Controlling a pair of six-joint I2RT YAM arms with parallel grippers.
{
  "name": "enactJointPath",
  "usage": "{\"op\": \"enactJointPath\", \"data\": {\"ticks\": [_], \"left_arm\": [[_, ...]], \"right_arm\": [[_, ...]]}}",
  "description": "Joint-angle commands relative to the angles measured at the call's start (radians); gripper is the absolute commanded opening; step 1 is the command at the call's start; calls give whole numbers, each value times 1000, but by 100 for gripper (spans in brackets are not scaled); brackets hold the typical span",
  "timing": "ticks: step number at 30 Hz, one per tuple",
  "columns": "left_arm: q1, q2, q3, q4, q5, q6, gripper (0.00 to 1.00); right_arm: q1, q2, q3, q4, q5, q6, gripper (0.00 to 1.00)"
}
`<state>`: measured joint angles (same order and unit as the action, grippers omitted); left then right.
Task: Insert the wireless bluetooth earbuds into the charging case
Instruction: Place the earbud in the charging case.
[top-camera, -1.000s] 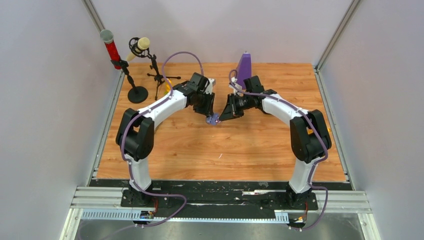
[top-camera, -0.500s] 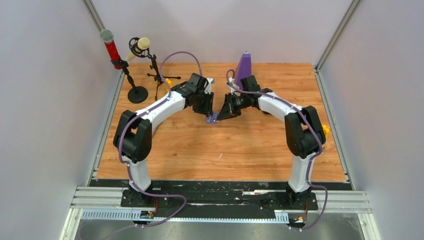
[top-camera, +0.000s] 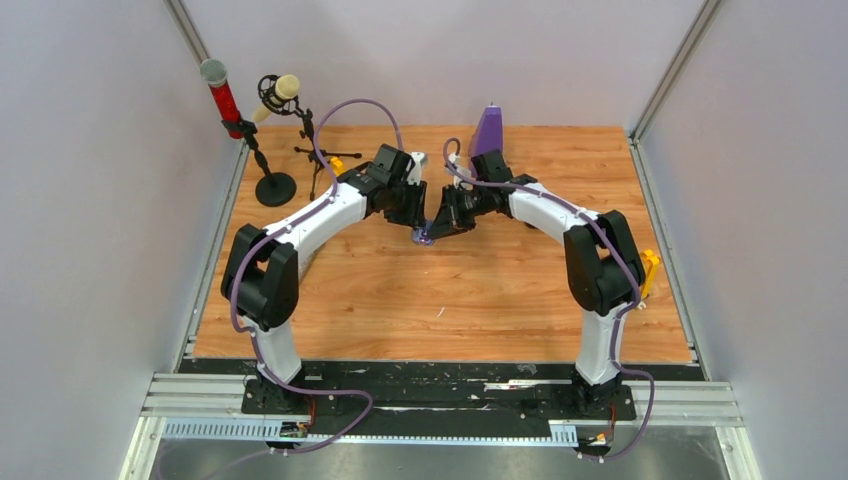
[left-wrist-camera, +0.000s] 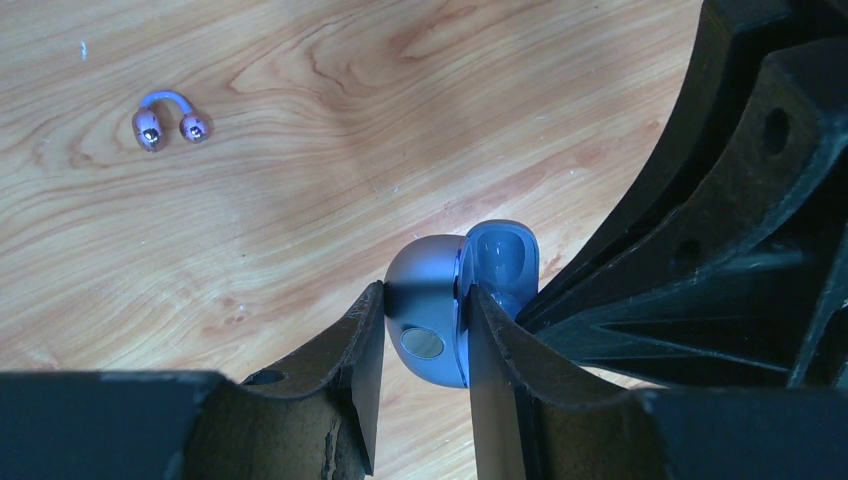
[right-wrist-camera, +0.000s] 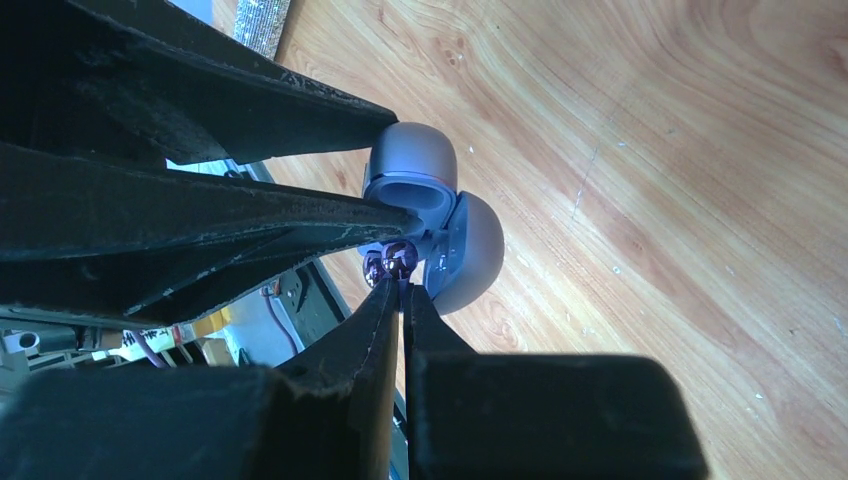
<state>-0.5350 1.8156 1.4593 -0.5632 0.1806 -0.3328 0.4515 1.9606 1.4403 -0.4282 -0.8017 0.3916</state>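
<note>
From above, your left hand and right hand meet mid-worktop at the purple case. At the left wrist, your left hand clamps the open case by its sides, and a spare earbud lies well apart. At the right wrist, your right hand, pinched narrow, holds a purple earbud at the case's mouth.

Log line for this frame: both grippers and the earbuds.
left gripper: shut on charging case | right gripper: shut on earbud, at open case | second earbud: loose on table
</note>
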Motion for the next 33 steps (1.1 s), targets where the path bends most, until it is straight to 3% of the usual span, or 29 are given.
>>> {"op": "enactJointPath", "data": {"ticks": [1, 18, 33], "left_arm": [[1, -48, -9, 34, 4, -8, 30], [0, -60, -25, 47, 28, -11, 30], [0, -63, -28, 51, 34, -12, 30]], "right_arm": [[16, 9, 41, -4, 32, -9, 3], [36, 24, 63, -10, 56, -16, 4], [39, 23, 73, -10, 4, -19, 15]]}}
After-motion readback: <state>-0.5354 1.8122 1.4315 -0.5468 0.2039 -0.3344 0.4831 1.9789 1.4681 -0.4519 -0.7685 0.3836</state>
